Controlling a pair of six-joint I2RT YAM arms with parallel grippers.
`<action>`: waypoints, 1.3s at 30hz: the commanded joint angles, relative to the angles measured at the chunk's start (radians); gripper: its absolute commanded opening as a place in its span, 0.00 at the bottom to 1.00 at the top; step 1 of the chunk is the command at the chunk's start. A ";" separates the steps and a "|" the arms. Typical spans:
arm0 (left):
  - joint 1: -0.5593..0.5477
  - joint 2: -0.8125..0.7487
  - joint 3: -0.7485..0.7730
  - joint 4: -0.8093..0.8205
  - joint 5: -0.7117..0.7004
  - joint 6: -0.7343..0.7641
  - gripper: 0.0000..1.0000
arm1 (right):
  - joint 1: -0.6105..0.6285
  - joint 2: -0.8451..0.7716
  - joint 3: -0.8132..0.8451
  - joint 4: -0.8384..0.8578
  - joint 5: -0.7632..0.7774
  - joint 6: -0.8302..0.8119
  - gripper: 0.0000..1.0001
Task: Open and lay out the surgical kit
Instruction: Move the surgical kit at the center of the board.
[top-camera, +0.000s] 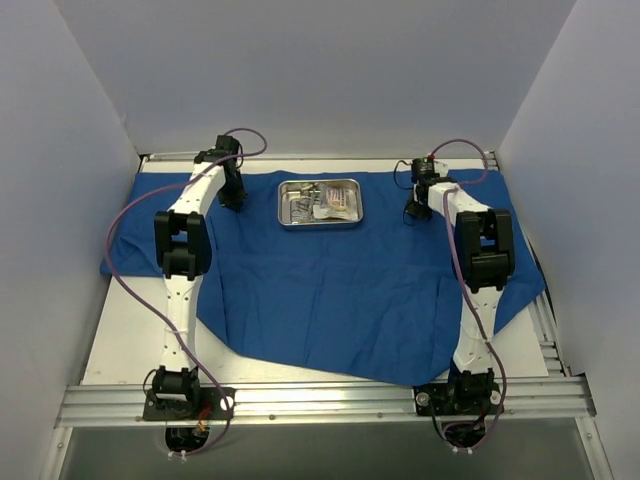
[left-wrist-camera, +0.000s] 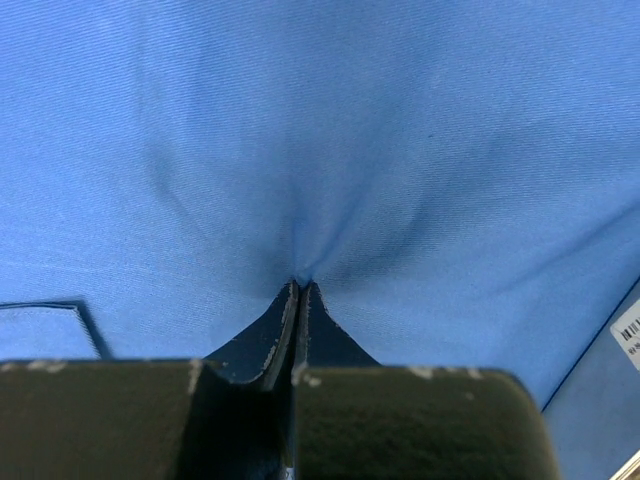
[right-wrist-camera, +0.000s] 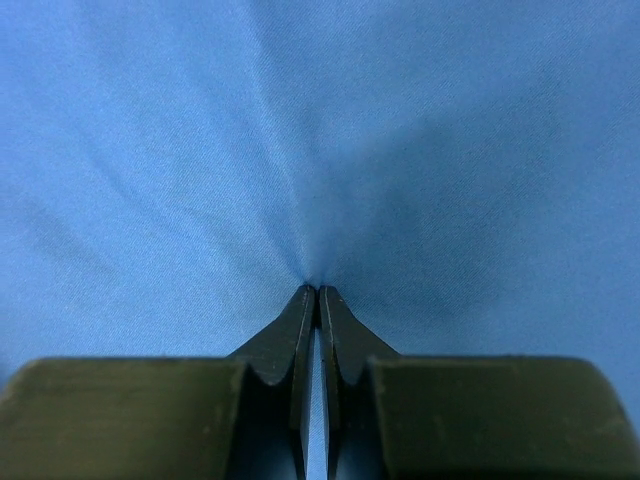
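The royal-blue cloth wrap (top-camera: 340, 290) lies spread over the table. A small steel tray (top-camera: 320, 203) sits on it at the far middle, holding silver instruments and small packets. My left gripper (top-camera: 232, 196) is left of the tray, shut on a pinch of the blue cloth (left-wrist-camera: 300, 150), which puckers at its fingertips (left-wrist-camera: 300, 285). My right gripper (top-camera: 417, 211) is right of the tray, shut on a pinch of the cloth (right-wrist-camera: 320, 150), which gathers in folds at its fingertips (right-wrist-camera: 317, 290).
The cloth's near edge hangs uneven over the bare white tabletop (top-camera: 130, 340). Grey walls stand close on the left, right and back. An aluminium rail (top-camera: 320, 400) runs along the near edge. A white label (left-wrist-camera: 628, 330) shows on the tray's outer side.
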 joint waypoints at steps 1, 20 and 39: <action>0.026 0.089 0.131 0.021 -0.048 -0.010 0.02 | -0.034 0.115 0.061 -0.055 0.014 0.012 0.00; 0.045 0.196 0.300 0.191 0.041 -0.029 0.02 | -0.078 0.299 0.298 0.004 -0.060 -0.003 0.00; 0.101 0.198 0.288 0.291 0.014 -0.170 0.02 | -0.086 0.328 0.334 0.036 -0.091 -0.011 0.00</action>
